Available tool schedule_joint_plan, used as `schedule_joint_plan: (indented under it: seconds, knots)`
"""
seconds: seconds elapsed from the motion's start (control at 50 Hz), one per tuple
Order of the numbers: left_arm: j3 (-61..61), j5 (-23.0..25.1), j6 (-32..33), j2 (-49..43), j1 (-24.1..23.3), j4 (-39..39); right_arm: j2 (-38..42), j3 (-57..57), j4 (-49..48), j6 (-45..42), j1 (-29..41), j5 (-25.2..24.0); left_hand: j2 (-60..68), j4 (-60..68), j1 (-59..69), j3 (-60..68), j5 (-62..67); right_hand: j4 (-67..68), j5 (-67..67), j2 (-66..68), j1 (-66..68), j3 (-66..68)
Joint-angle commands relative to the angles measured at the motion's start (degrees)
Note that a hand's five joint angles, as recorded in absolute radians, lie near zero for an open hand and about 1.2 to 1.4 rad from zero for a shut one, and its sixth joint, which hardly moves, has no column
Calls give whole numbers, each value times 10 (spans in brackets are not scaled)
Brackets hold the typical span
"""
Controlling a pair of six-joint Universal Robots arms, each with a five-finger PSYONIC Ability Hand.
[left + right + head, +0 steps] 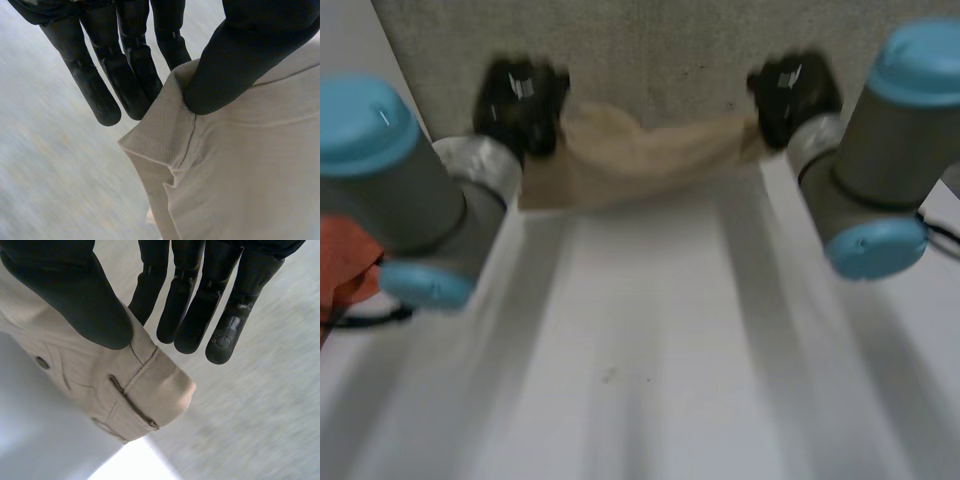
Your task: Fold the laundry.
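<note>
- Garment (640, 155) sags along the surface's (650, 350) far edge, strung between left hand (520, 100) and right hand (792, 92).
- Each pinches one end, thumb over cloth.
- Risk: a shallow pinch may slip, dropping it crooked.

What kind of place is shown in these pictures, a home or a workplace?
Probably a robot lab or test bench, not a home: a white table, two robot arms whose left hand and right hand pinch a beige garment, and a grey carpet-like surface beyond.
</note>
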Motion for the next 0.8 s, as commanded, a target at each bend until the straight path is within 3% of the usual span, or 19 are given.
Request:
schedule_joint_plan:
  seconds: [0.02,0.18,0.42,0.58,0.7,0.8]
  knots:
    - [-144,0,5,-26,-1,-7,60,86,7,-28,5,-2,113,113,153,120,133,121,129,128,242,115]
    - [-229,-2,39,17,-1,-59,48,143,81,-68,0,-1,113,113,153,120,133,121,129,128,242,115]
    - [-309,-4,58,104,-4,-170,-64,271,156,-79,0,-3,113,113,153,120,133,121,129,128,242,115]
    - [-360,-6,99,168,-7,-265,-119,368,204,-140,-2,1,113,113,153,120,133,121,129,128,242,115]
    - [-386,-4,146,249,-28,-342,-213,455,299,-185,-2,-3,113,113,153,120,133,121,129,128,242,115]
    - [-381,0,163,277,-39,-351,-248,478,320,-194,-2,-23,113,113,153,120,133,121,129,128,242,115]
